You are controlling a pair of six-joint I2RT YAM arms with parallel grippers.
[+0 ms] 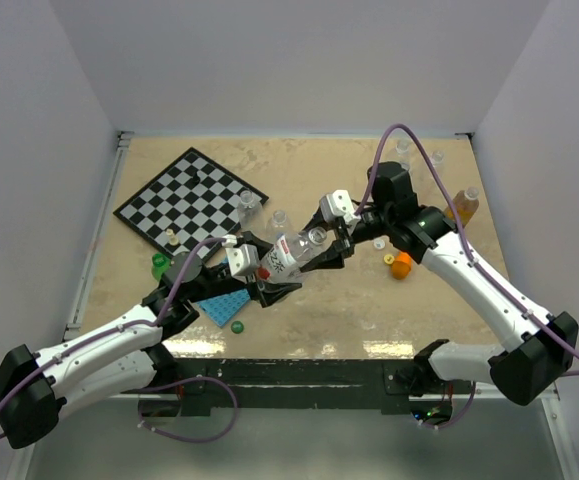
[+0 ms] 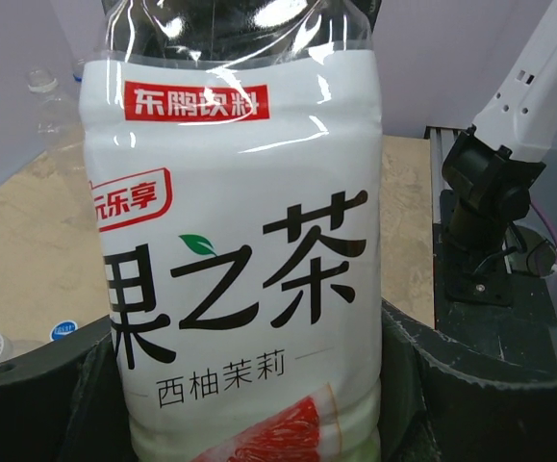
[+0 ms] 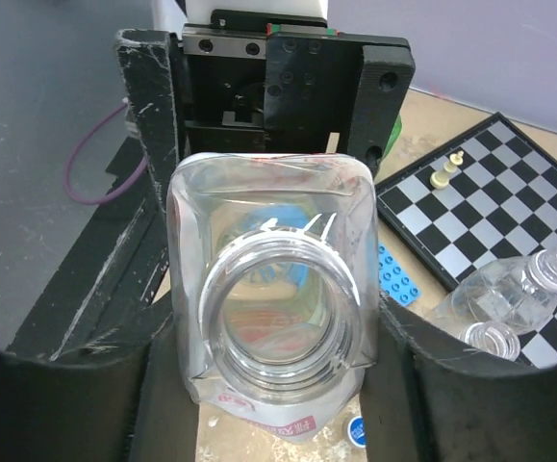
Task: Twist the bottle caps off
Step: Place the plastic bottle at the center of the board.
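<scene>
L: left gripper (image 2: 259, 385) pinches the labelled bottle (image 2: 240, 269) mid-body | R: right gripper (image 3: 278, 404) flanks its bare neck, grip unclear | blue cap (image 3: 358, 430) lies just beneath the bottle | You: hold steady, check the right grip, and if it has the bottle, open your left gripper and let your right arm take the bottle away.

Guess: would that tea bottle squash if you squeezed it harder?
Probably a bit. The bottle looks empty through its open neck and its clear walls look thin, so it is likely light and squashy. Its squarish sides should stop it rolling far. The shiny label might be slippery.
</scene>
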